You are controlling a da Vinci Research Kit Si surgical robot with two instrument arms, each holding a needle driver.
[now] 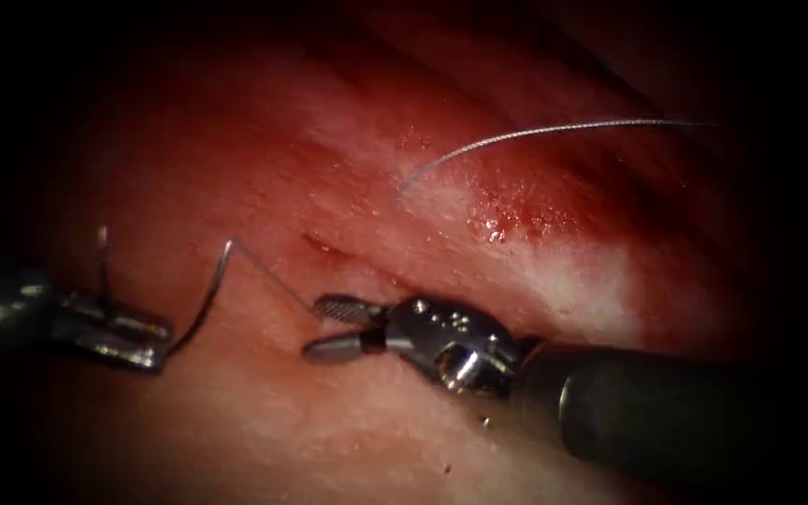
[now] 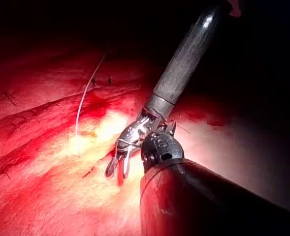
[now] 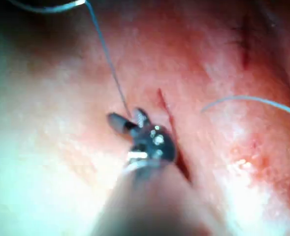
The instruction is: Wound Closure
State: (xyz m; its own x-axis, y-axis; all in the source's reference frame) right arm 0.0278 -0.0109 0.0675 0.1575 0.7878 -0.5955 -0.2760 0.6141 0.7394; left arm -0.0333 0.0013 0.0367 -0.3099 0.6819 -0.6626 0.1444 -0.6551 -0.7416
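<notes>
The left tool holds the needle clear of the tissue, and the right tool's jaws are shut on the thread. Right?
Not quite. The right tool has open jaws holding nothing, as the endoscope view shows; the thread runs to the tissue beside them. The left tool does hold the needle.

Left tool [image 1: 147, 344] clamped on the needle [image 1: 200, 307] near its middle, needle clear of the tissue [image 1: 348, 178], left of the cut [image 1: 329, 251]. Thread [image 1: 273, 276] ran from the needle toward the right tool [image 1: 322, 327], jaws parted, holding nothing, beside the cut. Loose thread end [image 1: 535, 133] above the cut, over red fluid [image 1: 516, 220].
</notes>
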